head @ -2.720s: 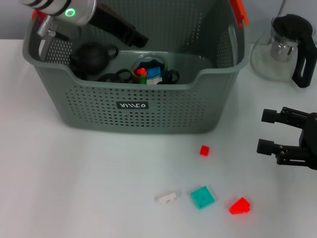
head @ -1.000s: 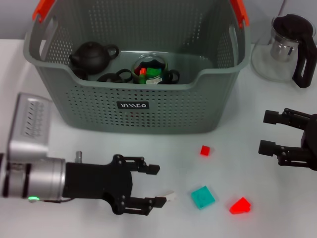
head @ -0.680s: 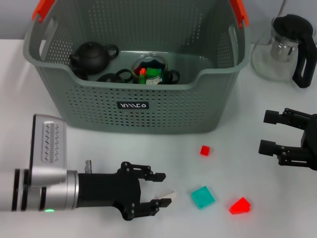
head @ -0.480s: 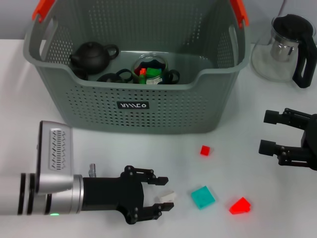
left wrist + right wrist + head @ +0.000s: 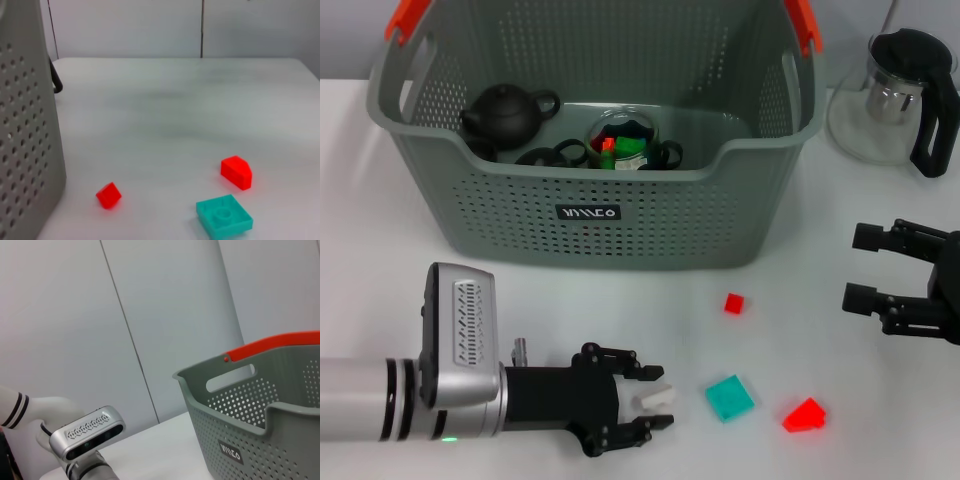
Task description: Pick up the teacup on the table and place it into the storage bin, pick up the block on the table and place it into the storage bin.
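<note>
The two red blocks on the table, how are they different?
The small red block is a little cube lying nearer the storage bin. The larger red block is wedge-shaped with a sloped face and lies beside the teal block. Both are bright red and rest loose on the table.

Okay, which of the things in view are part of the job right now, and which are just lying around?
Part of the job:
- storage bin
- white block, between the open fingers of the left tool
- small red block
- teal block
- red wedge block

Lying about:
- glass teapot beside the bin
- black teapot, already in the bin
- right tool, idle at the table's right
</note>
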`<state>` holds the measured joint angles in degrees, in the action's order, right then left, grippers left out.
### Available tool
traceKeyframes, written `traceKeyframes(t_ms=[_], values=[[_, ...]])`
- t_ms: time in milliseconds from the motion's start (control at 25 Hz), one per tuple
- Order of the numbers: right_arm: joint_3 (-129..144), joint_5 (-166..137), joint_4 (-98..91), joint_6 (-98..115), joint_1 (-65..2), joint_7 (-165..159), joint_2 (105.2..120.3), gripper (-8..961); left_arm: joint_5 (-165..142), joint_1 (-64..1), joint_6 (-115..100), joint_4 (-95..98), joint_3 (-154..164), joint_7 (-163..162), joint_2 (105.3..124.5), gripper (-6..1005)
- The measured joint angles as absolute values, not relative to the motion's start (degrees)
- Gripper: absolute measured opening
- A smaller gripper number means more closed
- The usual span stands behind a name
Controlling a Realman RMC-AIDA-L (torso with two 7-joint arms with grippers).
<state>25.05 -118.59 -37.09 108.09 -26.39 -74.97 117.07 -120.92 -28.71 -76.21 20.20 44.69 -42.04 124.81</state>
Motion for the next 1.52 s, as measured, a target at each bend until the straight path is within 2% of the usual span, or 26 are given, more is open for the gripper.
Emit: traceKeyframes(t_ms=[200, 440, 1000, 1440, 1520], values=[[25.05, -118.53, -37.09, 108.22, -26.17, -74.97, 117.07, 914, -118.61, -28.56, -75.33, 20.08, 44.28, -41.42, 124.75, 534], [25.05, -118.5, -37.09, 108.35, -26.18, -74.97, 117.07, 914, -117.9, -28.32, -74.79, 20.26, 44.49, -41.37, 124.62, 362], [25.05, -118.47, -37.09, 108.46, -26.19, -75.05, 117.07, 915, -118.45, -28.52, -74.06, 19.86, 44.95, -41.31, 124.72, 343], [25.05, -118.47, -37.09, 108.46, -26.43, -75.67, 116.94, 915, -117.06, -28.46, -75.36, 21.38, 45.34, -46.69, 124.61, 163], [25.05, -118.48, -37.09, 108.44, -26.48, -75.67, 116.92, 915, -116.81, -27.9, -79.52, 23.05, 43.23, -47.66, 124.45, 168]])
